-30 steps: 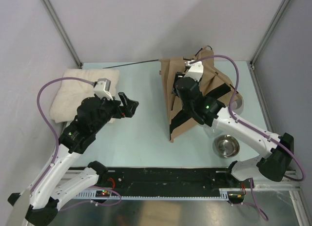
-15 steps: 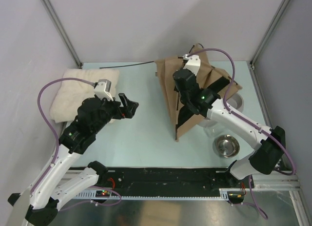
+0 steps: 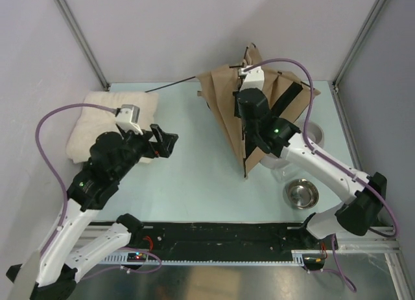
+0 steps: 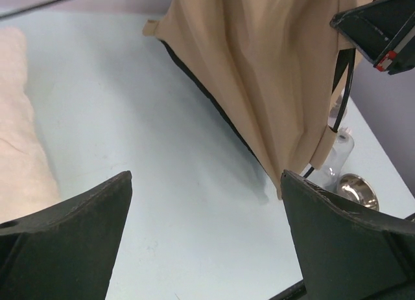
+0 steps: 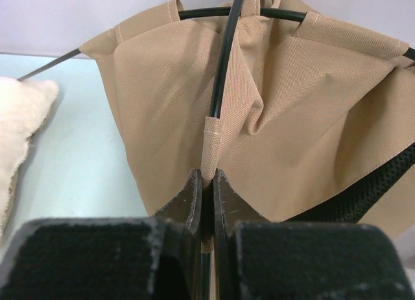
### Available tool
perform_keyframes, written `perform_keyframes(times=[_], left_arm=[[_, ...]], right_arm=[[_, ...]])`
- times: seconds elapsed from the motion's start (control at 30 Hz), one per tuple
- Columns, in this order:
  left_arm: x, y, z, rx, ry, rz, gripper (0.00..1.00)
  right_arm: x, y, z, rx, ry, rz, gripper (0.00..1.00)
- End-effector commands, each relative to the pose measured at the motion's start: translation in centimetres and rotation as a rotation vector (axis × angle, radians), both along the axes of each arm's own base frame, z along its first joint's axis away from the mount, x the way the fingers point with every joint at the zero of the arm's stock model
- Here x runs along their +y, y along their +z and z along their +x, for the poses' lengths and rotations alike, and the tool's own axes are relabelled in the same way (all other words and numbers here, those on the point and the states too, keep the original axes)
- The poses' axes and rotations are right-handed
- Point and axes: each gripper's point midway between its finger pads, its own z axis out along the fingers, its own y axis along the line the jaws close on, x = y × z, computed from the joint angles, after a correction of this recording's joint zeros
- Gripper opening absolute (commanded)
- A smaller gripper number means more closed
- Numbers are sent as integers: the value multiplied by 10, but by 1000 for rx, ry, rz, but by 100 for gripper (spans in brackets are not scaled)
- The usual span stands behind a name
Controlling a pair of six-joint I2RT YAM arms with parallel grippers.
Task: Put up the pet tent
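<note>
One tan tent (image 3: 224,112) with black trim sits toward the far right of the table (image 3: 194,177), not spread out: its fabric hangs in loose folds from the top down to a low corner near the middle of the table. A thin dark pole (image 5: 224,67) runs through a narrow fabric sleeve at the top of the tent, and another pole end (image 3: 172,84) sticks out to the left along the far edge. The right claw (image 5: 206,183) is pressed together on that sleeve, pinching the cloth with the pole inside it and holding that part of the tent up. The left claw (image 3: 165,141) is spread wide and hovers over bare table, well apart from the tent, with nothing between its fingers. A fluffy cream cushion (image 3: 97,118) lies at the far left, just beside the left arm. A shiny metal bowl (image 3: 301,194) stands on the right, near the tent's low corner.
</note>
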Motion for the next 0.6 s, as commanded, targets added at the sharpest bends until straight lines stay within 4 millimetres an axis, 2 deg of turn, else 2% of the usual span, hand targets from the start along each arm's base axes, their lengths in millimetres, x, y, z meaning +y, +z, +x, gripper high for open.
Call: perform_keyframes(times=[0.0, 0.27, 0.4, 0.57], left_arm=[[16, 61, -14, -182, 0, -6, 100], [35, 114, -38, -331, 9, -23, 100], [41, 129, -46, -359, 18, -39, 100], [43, 135, -50, -362, 15, -54, 100]], right_arm=[[-10, 88, -14, -222, 91, 82, 0], [-29, 125, -35, -322, 200, 82, 0], [-37, 134, -46, -360, 308, 104, 0], [-47, 139, -52, -371, 377, 108, 0]])
